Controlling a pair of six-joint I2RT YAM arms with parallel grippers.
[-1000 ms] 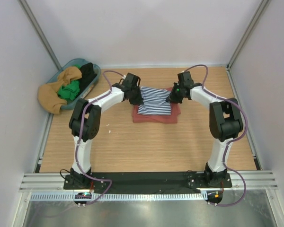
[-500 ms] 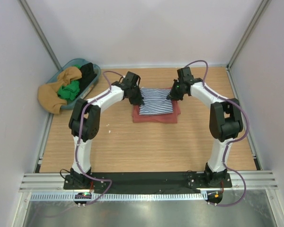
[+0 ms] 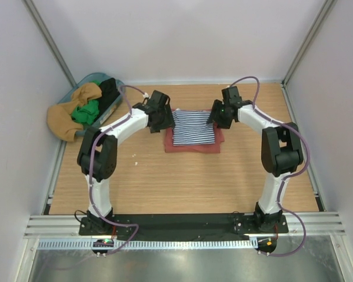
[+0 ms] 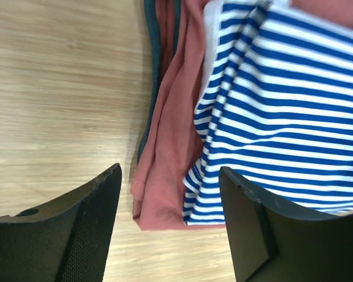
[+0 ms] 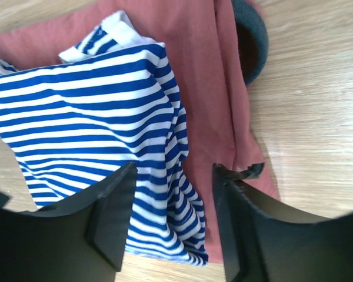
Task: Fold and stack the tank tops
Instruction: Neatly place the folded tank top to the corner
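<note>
The folded striped tank top (image 3: 193, 126) lies on top of the folded rust-red tank top (image 3: 191, 144) at the back middle of the table. My left gripper (image 3: 163, 120) hangs over the stack's left edge, open, with nothing between its fingers; below it I see the striped top (image 4: 282, 100) and the red top (image 4: 170, 135) under it. My right gripper (image 3: 216, 119) is over the stack's right edge, also open and empty, above the striped top (image 5: 88, 117) and the red top (image 5: 212, 76).
A blue basket (image 3: 115, 100) at the back left holds mustard, green and black clothes (image 3: 76, 111). White walls enclose the wooden table (image 3: 182, 182) on three sides. A metal rail (image 3: 182, 226) runs along the near edge.
Both grippers have opened and let go of the striped tank top, which now lies flat on the red one. The left arm has drawn a little to the left.
</note>
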